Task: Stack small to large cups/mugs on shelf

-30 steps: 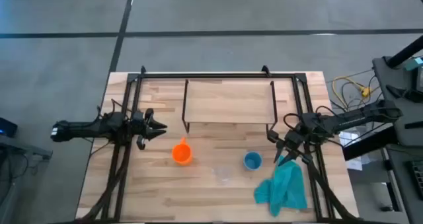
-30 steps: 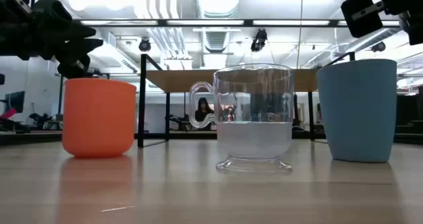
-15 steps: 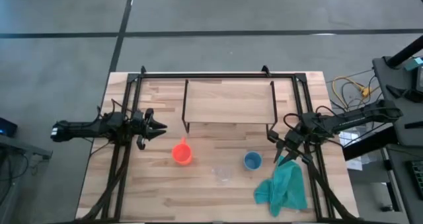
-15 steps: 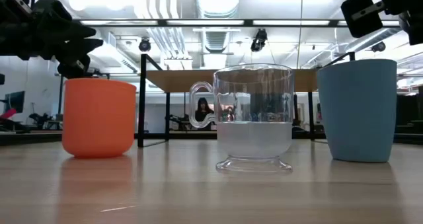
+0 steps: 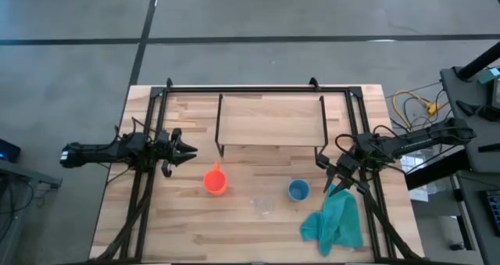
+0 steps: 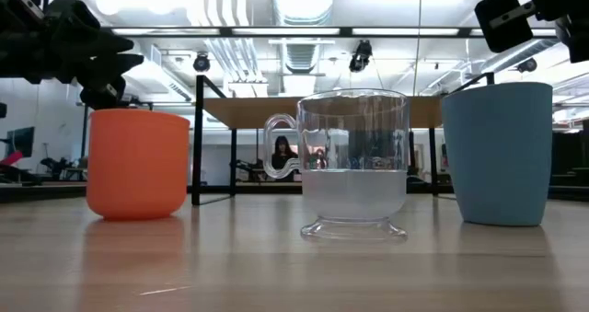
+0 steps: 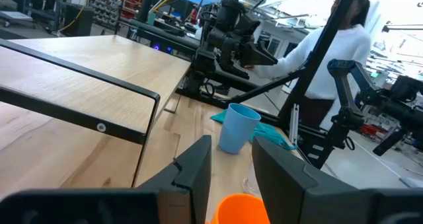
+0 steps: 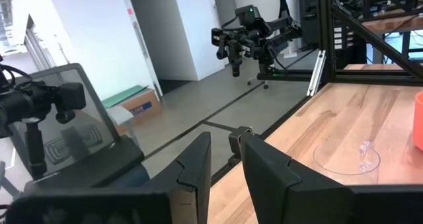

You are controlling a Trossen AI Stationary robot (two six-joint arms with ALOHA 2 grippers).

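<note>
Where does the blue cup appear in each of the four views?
High view: blue cup right of centre, just left of the teal cloth.
Low view: far right, right of the clear cup.
Left wrist view: centre, cloth behind it.
Right wrist view: not visible.
Shared landmark: the orange cup.

Overhead camera straight down on the whole table [image 5: 234,218], low camera at tabletop level, close to the clear cup [image 6: 353,165], facing the room, wrist cameras looking past their own fingers — both seemingly catching that same cup, faintly.
</note>
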